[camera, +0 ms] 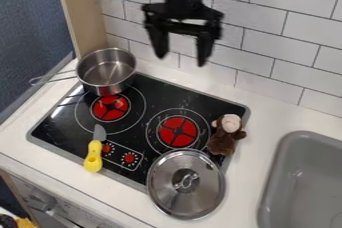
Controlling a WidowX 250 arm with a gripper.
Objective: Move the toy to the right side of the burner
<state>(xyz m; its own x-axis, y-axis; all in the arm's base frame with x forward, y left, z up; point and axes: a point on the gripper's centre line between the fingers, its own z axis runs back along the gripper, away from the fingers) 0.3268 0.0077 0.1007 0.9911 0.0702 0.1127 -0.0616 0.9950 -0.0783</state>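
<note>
Camera view: the claw [182,61] is hanging toward twelve o'clock, spread wide and gripping nothing, presumably for clearance over the stove [167,94]; the toy monkey [225,136] is resting at three o'clock from the right burner [178,132], apparently satisfying the task.

Room between toy [225,136] and sink [276,174], lid [167,188] obstacle near toy.

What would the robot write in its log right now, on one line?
gripper: open, empty | monkey toy: right of right-hand burner | pot: back left of stove | lid: front right corner
</note>
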